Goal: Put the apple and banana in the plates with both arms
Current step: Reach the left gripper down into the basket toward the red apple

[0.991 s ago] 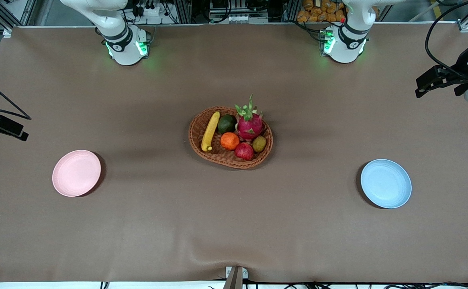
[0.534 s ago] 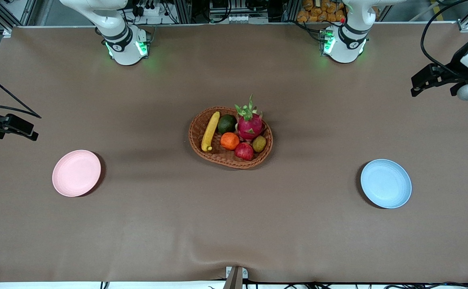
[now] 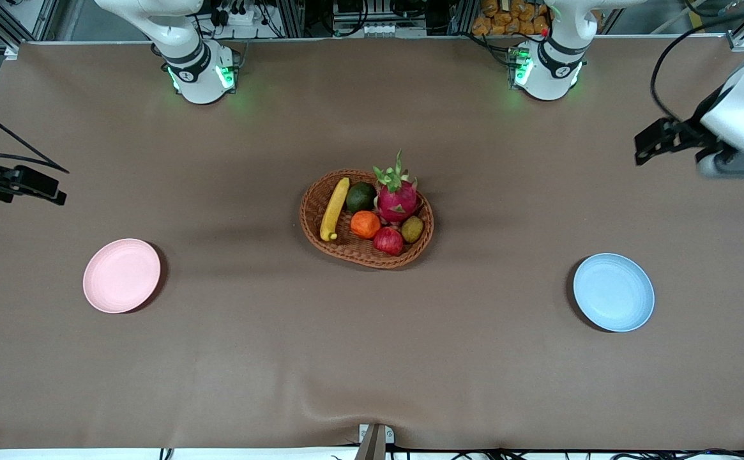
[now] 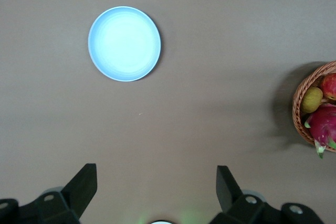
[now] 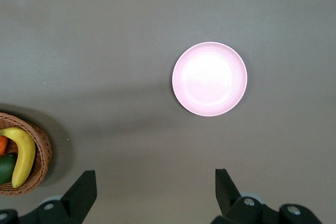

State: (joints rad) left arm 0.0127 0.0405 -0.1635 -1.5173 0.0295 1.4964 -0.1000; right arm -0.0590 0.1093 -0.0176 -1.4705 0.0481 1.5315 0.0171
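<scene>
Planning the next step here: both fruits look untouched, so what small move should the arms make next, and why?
Probably bring both open end effectors in over the basket. The banana and the apple both lie in it, and the pink plate and blue plate hold nothing. The left end effector and right end effector hang over bare table near their own ends.

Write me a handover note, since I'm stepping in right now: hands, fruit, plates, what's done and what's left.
Left hand: open, empty, up over bare table at its arm's end.
Right hand: open, empty, up over bare table at its arm's end.
Apple and banana both lie in the basket mid-table.
Pink plate and blue plate hold nothing.
Done: nothing placed.
Left: pick each fruit and set it on a plate.
</scene>
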